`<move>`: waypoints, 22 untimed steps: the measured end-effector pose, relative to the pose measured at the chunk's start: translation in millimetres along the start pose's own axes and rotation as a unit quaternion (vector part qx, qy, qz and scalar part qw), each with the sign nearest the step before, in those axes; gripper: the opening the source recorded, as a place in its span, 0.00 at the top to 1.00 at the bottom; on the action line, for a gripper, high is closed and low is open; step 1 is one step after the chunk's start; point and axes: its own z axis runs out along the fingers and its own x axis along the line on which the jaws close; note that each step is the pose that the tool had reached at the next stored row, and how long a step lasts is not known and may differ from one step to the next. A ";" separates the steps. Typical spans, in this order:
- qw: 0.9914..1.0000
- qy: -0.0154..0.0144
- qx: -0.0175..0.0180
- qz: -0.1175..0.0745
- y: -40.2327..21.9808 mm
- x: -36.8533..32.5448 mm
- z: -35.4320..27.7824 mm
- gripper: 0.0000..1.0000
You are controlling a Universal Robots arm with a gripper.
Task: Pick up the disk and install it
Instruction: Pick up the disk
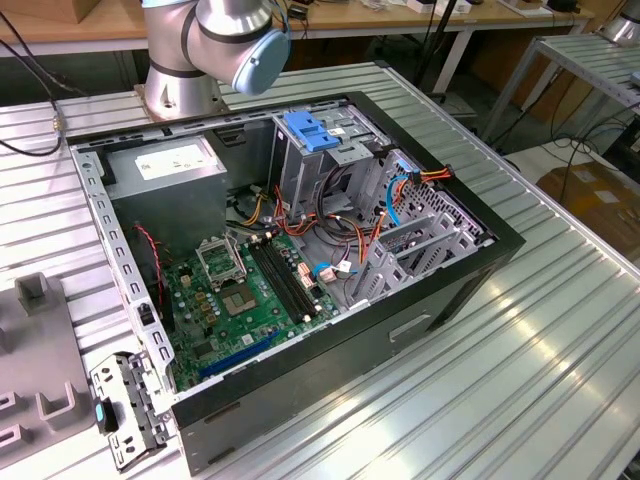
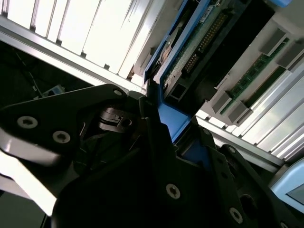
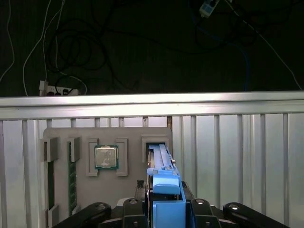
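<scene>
At gripper [image 3: 166,211], first wrist view: jaws closed on blue frame of flat dark-grey metal disk [image 3: 160,159] in bright blue plastic carrier, standing on edge. Disk's far end at slot of flat grey holder tray [image 3: 128,135], beside square silver processor chip [image 3: 106,157] — tray on ribbed metal table [image 3: 228,156].

A ribbed metal table [image 1: 540,330] takes up most of the exterior view, with bright glare toward 5 o'clock. A wooden bench [image 1: 90,22] runs across 12 o'clock. A second metal table [image 1: 590,60] stands at 2 o'clock, with pale floor [image 1: 545,165] and brown cardboard [image 1: 600,195] at 3 o'clock. In the first wrist view, beyond the table's edge, a dark floor [image 3: 156,47] carries loose cables [image 3: 71,52] and a white power strip [image 3: 57,88].
</scene>
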 end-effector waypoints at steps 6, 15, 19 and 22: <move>1.000 0.000 0.000 0.000 -0.1 -0.1 -14.7 0.63; 1.000 0.000 0.000 0.000 -0.3 -0.2 -52.6 0.63; 1.000 0.000 0.000 0.000 -0.3 -0.3 -58.8 0.63; 1.000 0.000 0.000 0.000 -0.4 -0.3 -65.5 0.63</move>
